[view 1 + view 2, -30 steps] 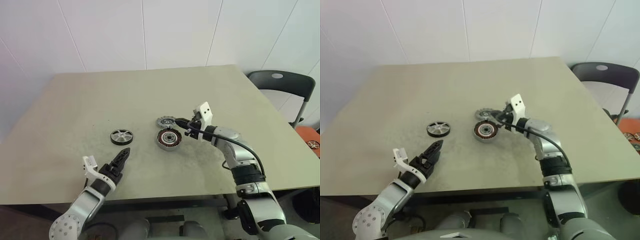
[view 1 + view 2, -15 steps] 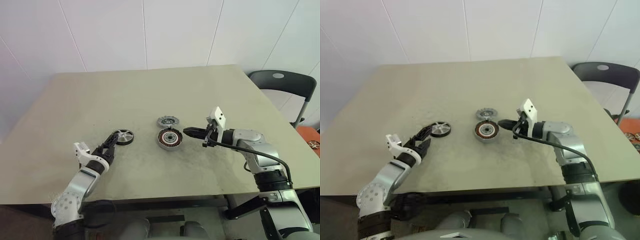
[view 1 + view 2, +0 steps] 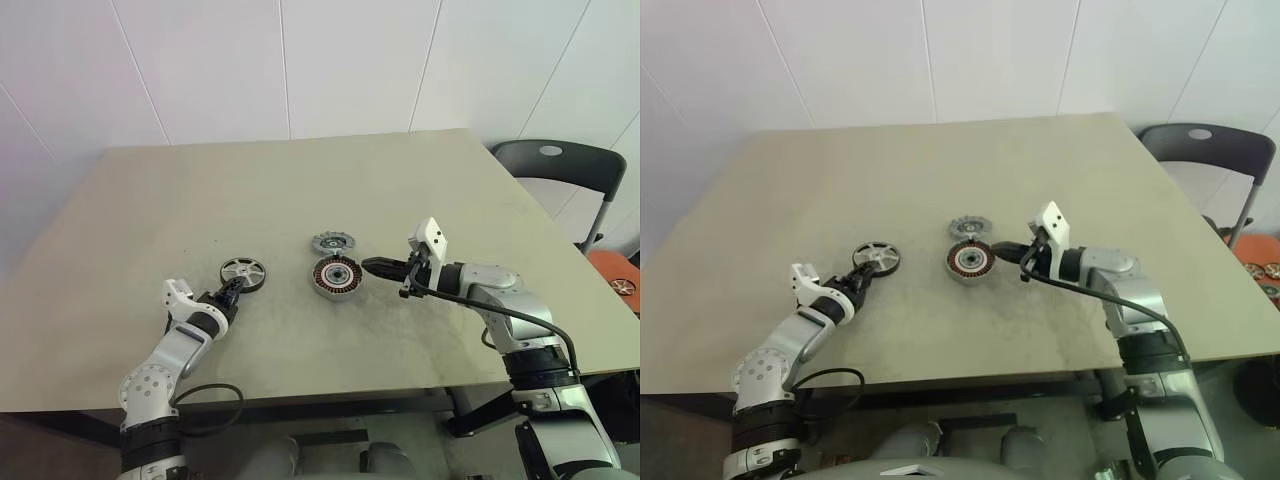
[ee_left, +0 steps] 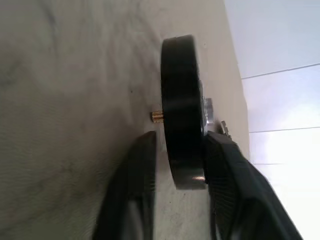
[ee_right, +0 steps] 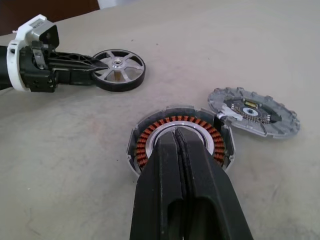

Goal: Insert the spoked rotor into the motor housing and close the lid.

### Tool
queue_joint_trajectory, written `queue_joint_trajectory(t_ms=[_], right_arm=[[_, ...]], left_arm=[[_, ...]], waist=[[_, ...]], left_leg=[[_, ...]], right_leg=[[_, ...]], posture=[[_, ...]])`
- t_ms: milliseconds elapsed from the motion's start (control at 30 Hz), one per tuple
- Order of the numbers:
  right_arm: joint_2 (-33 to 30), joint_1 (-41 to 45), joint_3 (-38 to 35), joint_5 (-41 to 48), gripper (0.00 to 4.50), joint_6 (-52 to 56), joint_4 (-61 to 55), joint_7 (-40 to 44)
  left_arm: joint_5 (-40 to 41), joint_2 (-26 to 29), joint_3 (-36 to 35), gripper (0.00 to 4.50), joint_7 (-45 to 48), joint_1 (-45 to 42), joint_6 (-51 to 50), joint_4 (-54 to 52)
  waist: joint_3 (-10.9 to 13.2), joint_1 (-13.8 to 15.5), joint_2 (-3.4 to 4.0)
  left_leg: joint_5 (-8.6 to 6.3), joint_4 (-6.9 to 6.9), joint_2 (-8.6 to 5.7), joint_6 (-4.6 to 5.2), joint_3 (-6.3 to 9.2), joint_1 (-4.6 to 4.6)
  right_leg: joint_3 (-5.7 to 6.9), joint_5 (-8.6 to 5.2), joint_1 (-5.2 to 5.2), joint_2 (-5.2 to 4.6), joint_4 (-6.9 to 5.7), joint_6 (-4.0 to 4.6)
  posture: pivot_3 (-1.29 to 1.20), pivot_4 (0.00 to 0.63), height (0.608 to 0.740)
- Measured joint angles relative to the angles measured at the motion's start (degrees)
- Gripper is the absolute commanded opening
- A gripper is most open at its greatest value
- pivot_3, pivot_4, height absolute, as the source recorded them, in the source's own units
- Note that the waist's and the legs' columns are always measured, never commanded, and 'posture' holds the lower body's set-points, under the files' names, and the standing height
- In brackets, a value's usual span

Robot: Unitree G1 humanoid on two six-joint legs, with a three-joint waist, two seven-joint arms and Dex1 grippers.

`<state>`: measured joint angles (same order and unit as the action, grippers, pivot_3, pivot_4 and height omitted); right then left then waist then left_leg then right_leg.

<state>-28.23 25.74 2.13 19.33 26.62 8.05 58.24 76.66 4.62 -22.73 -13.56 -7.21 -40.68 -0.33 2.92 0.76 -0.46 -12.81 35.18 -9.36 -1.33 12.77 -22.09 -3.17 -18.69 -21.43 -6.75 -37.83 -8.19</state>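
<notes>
Lid point(image 3: 333, 241) lies just behind motor housing point(image 3: 338, 277).

Beige bench point(image 3: 200, 190) carrying three parts: the spoked rotor point(image 3: 243, 272) at left, the motor housing point(image 3: 338, 277) at centre, the lid point(image 3: 335, 242) just behind the housing. The left claw point(image 3: 231, 291) meets the rotor's near rim. The right claw point(image 3: 371, 266), fingers together, points at the housing's right edge.
</notes>
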Motion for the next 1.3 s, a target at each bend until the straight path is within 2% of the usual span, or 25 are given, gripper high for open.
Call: queue_joint_trajectory(t_ms=[200,333,533,700,800,967,1300], right_arm=[[0.12,0.00,0.03,0.02,0.00,0.18,-0.06,-0.14],[-0.17,0.00,0.01,0.13,0.00,0.56,-0.06,0.13],[-3.76,-0.74,-0.54,1.53,0.00,2.04,-0.72,2.01],[-4.77,-3.21,-0.76,2.34,0.00,3.11,-2.48,2.85],[-5.03,-3.82,-0.87,2.37,0.00,3.46,-3.43,2.49],[-5.07,-4.70,-1.20,2.54,0.00,3.81,-4.44,1.36],[-5.07,-5.11,-1.32,3.50,0.00,4.02,-5.66,-0.07]], left_arm=[[0.94,-1.48,-1.47,0.48,-0.78,-0.35,0.34,0.05],[5.47,-2.62,-2.37,0.48,1.53,-0.34,-1.06,-0.19],[9.09,-3.39,1.27,0.48,8.69,-3.46,-6.39,0.36],[4.66,-3.46,7.01,0.48,15.62,-12.81,-9.86,9.73],[-0.26,-1.34,9.30,0.48,18.37,-16.43,-11.72,16.24],[-4.40,0.22,10.17,0.48,21.81,-19.02,-15.83,21.83],[-6.12,-4.28,7.95,0.48,22.95,-18.51,-19.96,22.53]], waist=[[0.00,-0.11,0.00],[0.01,0.00,-0.02],[0.02,0.33,-0.04],[0.01,-0.18,-0.06],[0.01,-0.66,-0.07],[0.01,-0.28,-0.07],[0.00,-0.07,-0.08]], left_leg=[[-0.01,0.04,0.14,0.00,-0.22,0.05],[-0.01,0.02,0.14,0.00,-0.20,-0.02],[0.00,0.05,0.14,0.00,-0.15,-0.14],[0.00,0.05,0.18,0.00,-0.24,-0.19],[0.00,-0.04,0.27,0.00,-0.31,-0.20],[0.01,-0.01,0.25,-0.05,-0.25,-0.33],[-0.01,0.04,0.24,-0.01,-0.25,-0.32]], right_leg=[[0.00,0.13,0.00,-0.02,0.02,0.02],[0.01,0.16,-0.05,-0.02,0.08,-0.01],[0.13,0.36,-0.04,-0.01,0.39,-0.10],[0.09,0.51,-0.01,0.02,0.54,-0.21],[0.09,0.57,-0.15,0.03,0.54,-0.31],[0.10,0.59,-0.44,0.00,0.54,-0.35],[0.10,0.65,-0.41,0.01,0.54,-0.39]], posture=[[0.00,0.000,0.740],[0.00,0.000,0.740],[0.00,0.000,0.740],[0.00,0.000,0.740],[0.00,0.000,0.740],[0.00,0.000,0.740],[0.00,0.000,0.740]])
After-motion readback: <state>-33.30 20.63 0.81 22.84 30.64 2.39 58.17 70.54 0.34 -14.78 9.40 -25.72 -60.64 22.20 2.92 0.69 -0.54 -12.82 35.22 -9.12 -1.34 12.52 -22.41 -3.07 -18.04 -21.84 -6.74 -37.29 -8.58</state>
